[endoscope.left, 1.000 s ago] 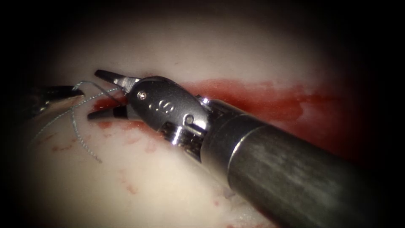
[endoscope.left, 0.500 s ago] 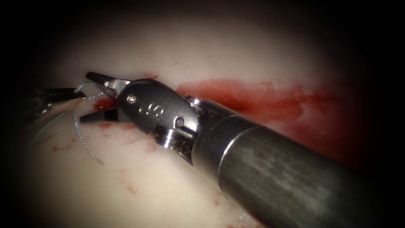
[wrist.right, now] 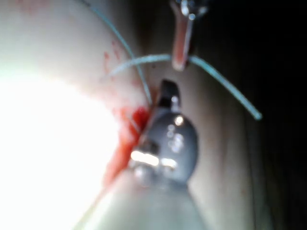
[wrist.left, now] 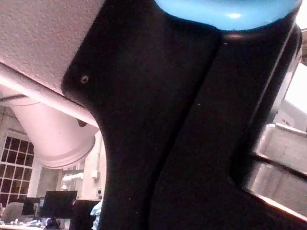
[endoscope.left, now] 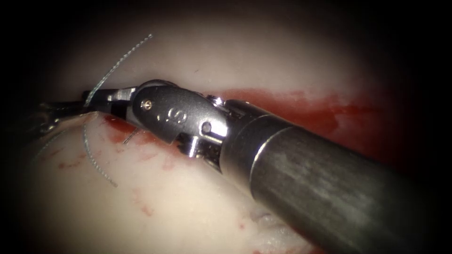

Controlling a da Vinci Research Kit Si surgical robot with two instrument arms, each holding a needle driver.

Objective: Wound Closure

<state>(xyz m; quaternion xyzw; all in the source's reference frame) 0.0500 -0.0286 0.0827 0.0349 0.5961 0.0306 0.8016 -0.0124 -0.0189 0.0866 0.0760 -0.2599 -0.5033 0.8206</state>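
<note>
Nearest: shaft of right arm's tool (endoscope.left: pixel 101 99) slanting up across pale tissue (endoscope.left: pixel 188 202) toward the stained cut. Jaws pressed together now, where a second ago stood apart around a strand. Cannot tell whether any strand is still pinched between them. Seen again in right wrist view (wrist.right: pixel 165 91), tip resting just beside the red-stained edge of tissue (wrist.right: pixel 57 57).

Just beyond the tip: thread (endoscope.left: pixel 120 61). One free length rising from the meeting point of the two tools, up and away over the tissue; was not standing there half a second ago. Another length looping down across the tissue nearer the lens, ending loose. In right wrist view, thread (wrist.right: pixel 225 84) crossing through the other tool's tip, free end hanging off to one side.

Farther: left arm's tool (endoscope.left: pixel 77 107), dim, tip touching the right tool's tip. Closed on the thread, by the right wrist view (wrist.right: pixel 180 57).

Farthest: red fluid (endoscope.left: pixel 301 106) smeared along the cut behind the right tool's wrist; also pooled beside the tool (wrist.right: pixel 127 129).
</note>
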